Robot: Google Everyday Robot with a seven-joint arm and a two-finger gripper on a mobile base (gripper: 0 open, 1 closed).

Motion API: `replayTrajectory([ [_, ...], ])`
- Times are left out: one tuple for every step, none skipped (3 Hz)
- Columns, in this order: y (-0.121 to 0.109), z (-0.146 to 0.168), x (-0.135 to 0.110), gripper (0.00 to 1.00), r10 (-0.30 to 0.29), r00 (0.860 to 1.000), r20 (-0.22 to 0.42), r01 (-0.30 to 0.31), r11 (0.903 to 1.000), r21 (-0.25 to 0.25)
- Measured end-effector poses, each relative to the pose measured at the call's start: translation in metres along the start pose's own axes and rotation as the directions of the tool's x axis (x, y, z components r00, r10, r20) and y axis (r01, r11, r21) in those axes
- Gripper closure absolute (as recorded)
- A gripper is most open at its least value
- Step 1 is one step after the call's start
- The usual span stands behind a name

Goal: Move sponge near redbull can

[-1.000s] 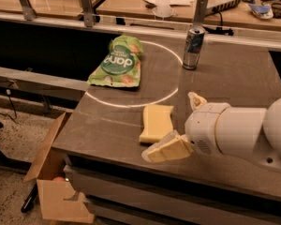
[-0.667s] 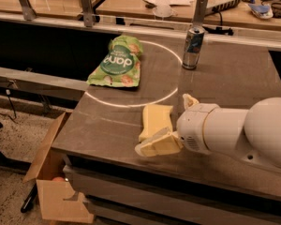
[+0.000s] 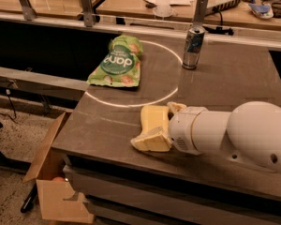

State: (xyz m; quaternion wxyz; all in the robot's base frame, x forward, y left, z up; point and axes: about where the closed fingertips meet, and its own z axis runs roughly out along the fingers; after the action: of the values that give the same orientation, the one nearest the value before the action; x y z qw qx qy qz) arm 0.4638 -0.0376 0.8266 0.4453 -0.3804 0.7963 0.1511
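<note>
The pale yellow sponge [image 3: 153, 116] lies flat on the dark table [image 3: 234, 83], near its front edge. My gripper [image 3: 162, 125] reaches in from the right, low over the sponge's right end. It is open, with one finger [image 3: 149, 140] in front of the sponge and the other [image 3: 176, 108] behind it. The front finger hides the sponge's front end. The redbull can [image 3: 193, 47] stands upright at the back of the table, well beyond the sponge and slightly to the right.
A green snack bag [image 3: 117, 62] lies at the back left, on a white circle line [image 3: 131, 103]. An open cardboard box [image 3: 51, 186] sits on the floor below the table's left front corner. A railing and another counter run behind.
My gripper has moved left and forward along the sponge, so its fingers now stand on either side of it. The sponge, can and bag have stayed in place.
</note>
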Motion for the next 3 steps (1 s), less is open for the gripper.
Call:
replayTrajectory([
  [0.008, 0.007, -0.003, 0.57, -0.005, 1.000, -0.011, 0.004, 0.9999, -0.009],
  [0.008, 0.007, -0.003, 0.80, -0.005, 1.000, -0.011, 0.004, 0.9999, -0.009],
  [-0.031, -0.007, -0.019, 1.00, -0.005, 0.999, 0.032, 0.001, 0.9931, 0.117],
])
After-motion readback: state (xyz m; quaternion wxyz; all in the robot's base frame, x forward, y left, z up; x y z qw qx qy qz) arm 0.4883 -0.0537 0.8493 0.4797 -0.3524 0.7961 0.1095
